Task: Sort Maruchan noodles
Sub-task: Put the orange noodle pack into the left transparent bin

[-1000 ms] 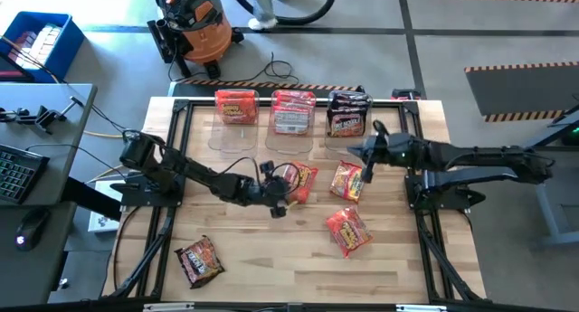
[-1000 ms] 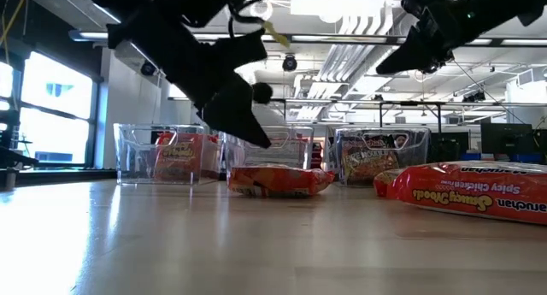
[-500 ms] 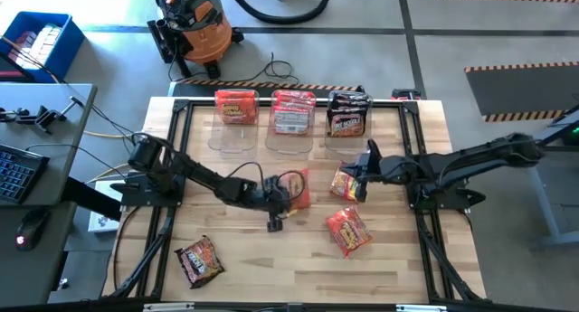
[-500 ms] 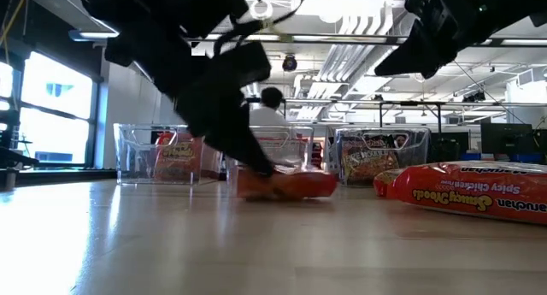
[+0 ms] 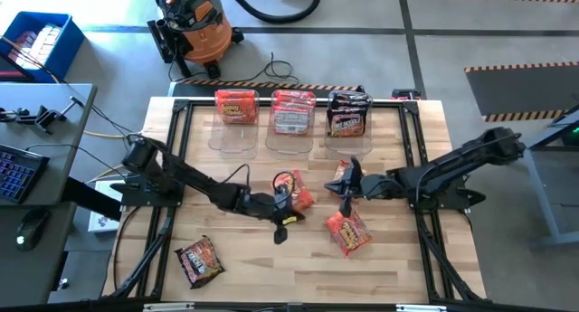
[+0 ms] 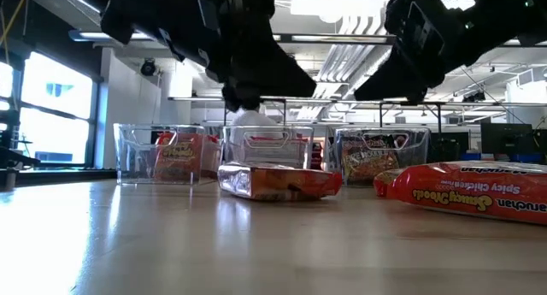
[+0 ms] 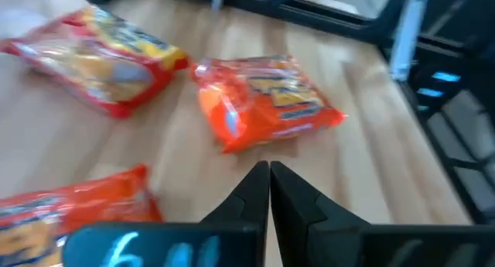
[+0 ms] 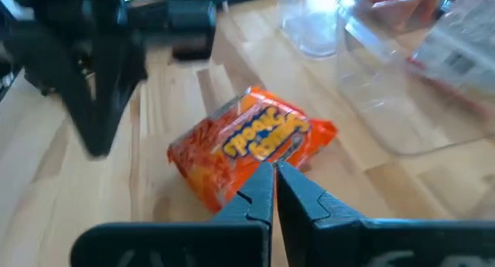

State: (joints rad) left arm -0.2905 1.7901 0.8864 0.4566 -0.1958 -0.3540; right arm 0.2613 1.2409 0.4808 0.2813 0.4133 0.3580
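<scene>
Three orange-red Maruchan noodle packets lie flat on the wooden table: one mid-table (image 5: 295, 196) (image 6: 278, 182), one (image 5: 338, 174) partly under my right gripper, and one nearer the front (image 5: 348, 231) (image 6: 466, 192). A dark packet (image 5: 199, 262) lies at the front left. My left gripper (image 5: 291, 209) (image 7: 269, 172) hovers shut and empty just above the mid-table packet's near side. My right gripper (image 5: 345, 187) (image 8: 274, 172) is shut and empty, pointing slantwise down at an orange packet (image 8: 247, 143). In the low view it (image 6: 402, 73) hangs well above the table.
Three clear bins stand along the far edge, holding an orange packet (image 5: 236, 107), a red-and-white one (image 5: 292, 113) and a dark one (image 5: 348, 115). The two grippers are close together at mid-table. Bare wood lies toward the front centre and front right.
My right gripper has swung from near the bins toward the table's middle and near side, sinking. My left gripper dipped onto the mid-table packet, then rose and shifted right. That packet has slid a little toward the near edge and turned.
</scene>
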